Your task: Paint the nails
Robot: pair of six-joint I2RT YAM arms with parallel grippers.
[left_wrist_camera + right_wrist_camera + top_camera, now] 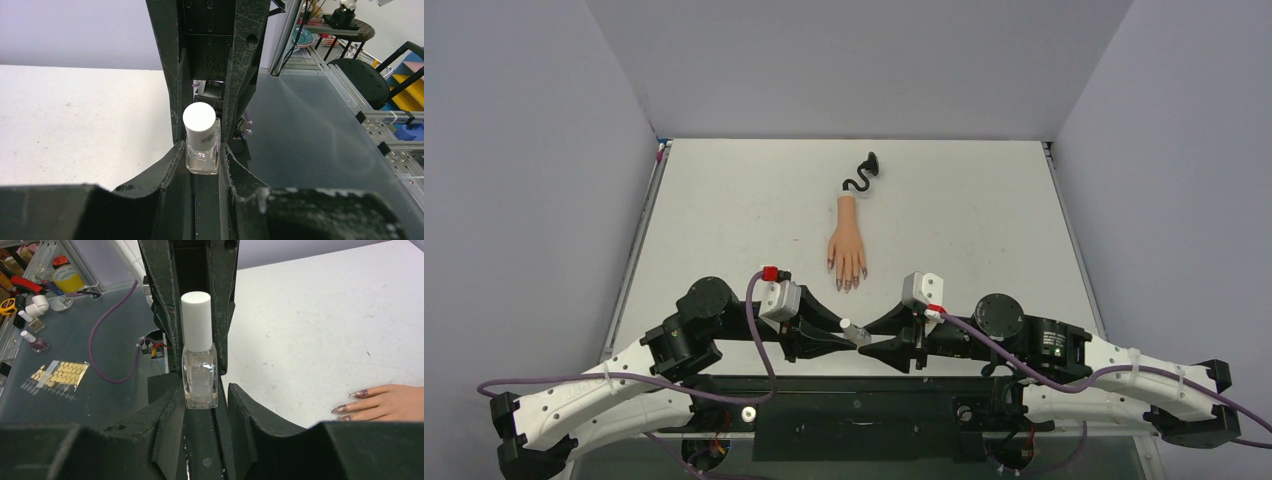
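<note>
Up close, at the near edge of the worktop (984, 220), the two arms reach in from either side and meet tip to tip in the middle. Between them stands a small clear polish bottle (201, 142), upright, with its white cap on top. The left hand (203, 150) is closed on the bottle, its fingers pressed against both sides of the glass body. The right hand (204, 390) comes in from the opposite side with its fingers narrowly parted around the same bottle. A thin gap shows beside the glass in the right wrist view, and I cannot tell whether this hand presses on the bottle or only flanks it.

Just beyond the two hands, apart from both, a peach mannequin hand (847, 248) lies flat near the middle of the worktop, fingers pointing toward the arms. The nails (848, 284) sit at its near end, long, pointed and glossy purplish; three of them show at the edge of the right wrist view. Farther back, a curly black stem (861, 175) runs from the wrist toward the far wall.
</note>
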